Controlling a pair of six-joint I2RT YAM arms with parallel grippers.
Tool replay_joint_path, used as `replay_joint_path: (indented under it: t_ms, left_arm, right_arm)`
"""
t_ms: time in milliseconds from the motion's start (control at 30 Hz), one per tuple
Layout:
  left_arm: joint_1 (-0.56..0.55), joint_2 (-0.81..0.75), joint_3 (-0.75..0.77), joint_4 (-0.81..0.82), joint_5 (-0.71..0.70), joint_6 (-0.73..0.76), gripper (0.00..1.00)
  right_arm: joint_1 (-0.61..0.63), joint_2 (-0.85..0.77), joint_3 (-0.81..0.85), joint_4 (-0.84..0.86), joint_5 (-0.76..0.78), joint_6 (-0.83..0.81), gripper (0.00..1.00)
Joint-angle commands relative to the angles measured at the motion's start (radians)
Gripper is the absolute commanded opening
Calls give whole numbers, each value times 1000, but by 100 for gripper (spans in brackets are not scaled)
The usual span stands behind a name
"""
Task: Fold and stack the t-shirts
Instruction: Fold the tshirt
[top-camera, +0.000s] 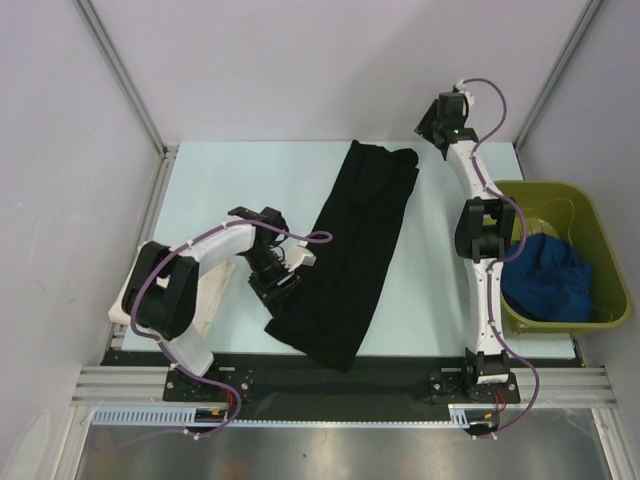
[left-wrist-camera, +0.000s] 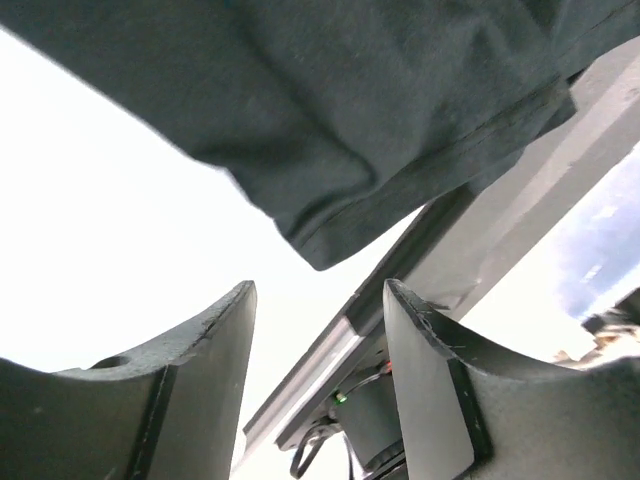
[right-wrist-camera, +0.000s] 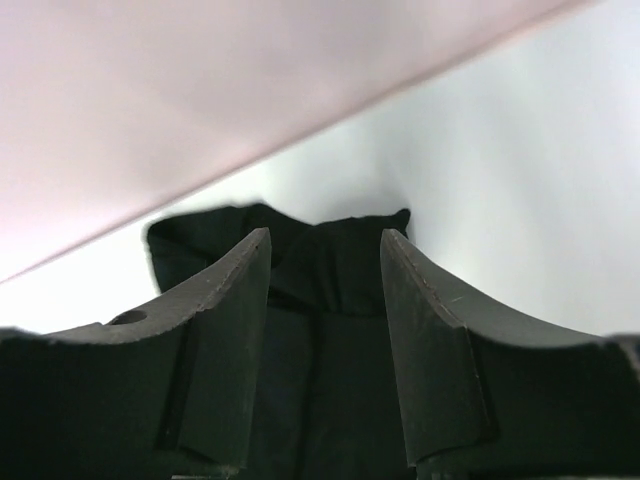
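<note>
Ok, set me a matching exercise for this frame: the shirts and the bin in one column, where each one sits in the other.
Things:
1. black shirt
2. blue shirt
3. cream shirt
4. green bin

Places:
A. inside the bin
B. at the table's right side
C. under the left arm
D. stretched along the middle of the table

Pairs: 1-D, 2-A, 3-C, 4-B

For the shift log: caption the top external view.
Lengthwise-folded black t-shirt between the arms, left gripper open beside its near end, right gripper at its far end, blue t-shirt in bin.
</note>
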Motion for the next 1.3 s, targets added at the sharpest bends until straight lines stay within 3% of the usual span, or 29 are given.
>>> replay_joint_path:
  t_ms: [0, 233, 467, 633, 667, 733, 767, 800, 867, 933, 1100, 1167, 1267]
  left_arm:
    - [-4, -57, 23, -12, -81, 36, 59]
    - [-5, -15, -62, 191, -144, -39, 61]
    - [-54, 25, -103, 261, -83, -61, 67]
    - [-76, 60, -120, 284, -61, -68, 63]
    - [-77, 67, -122, 285, -61, -68, 53]
    - [-77, 88, -116, 281, -43, -76, 39]
    - [-82, 94, -108, 267, -6, -75, 26]
    - [-87, 108, -99, 261, 11, -75, 21]
    - [-106, 125, -67, 255, 64, -79, 7]
    - [-145, 149, -30, 264, 63, -85, 0]
    - [-183, 179, 45, 307, 107, -104, 1]
    - [-197, 177, 72, 311, 121, -110, 10]
    - [-199, 150, 59, 282, 106, -105, 34]
  right_arm:
    - [-10, -159, -53, -48, 65, -37, 52]
    - [-21, -214, -232, -88, 2, 19, 52]
    - [-38, -52, -122, -85, -142, 124, 52]
    - [-42, 45, -45, -51, -179, 189, 43]
    - [-41, 56, -39, -44, -182, 196, 40]
    - [-41, 77, -42, -4, -188, 223, 23]
    - [-41, 88, -41, 10, -193, 227, 16]
    - [-42, 105, -39, 50, -199, 244, 4]
    - [-44, 129, -22, 94, -236, 264, 0]
    - [-42, 172, 37, 122, -242, 305, 0]
    - [-44, 224, 99, 231, -211, 365, 0]
    - [-42, 228, 114, 245, -214, 364, 0]
    - [-44, 171, 84, 236, -202, 320, 28]
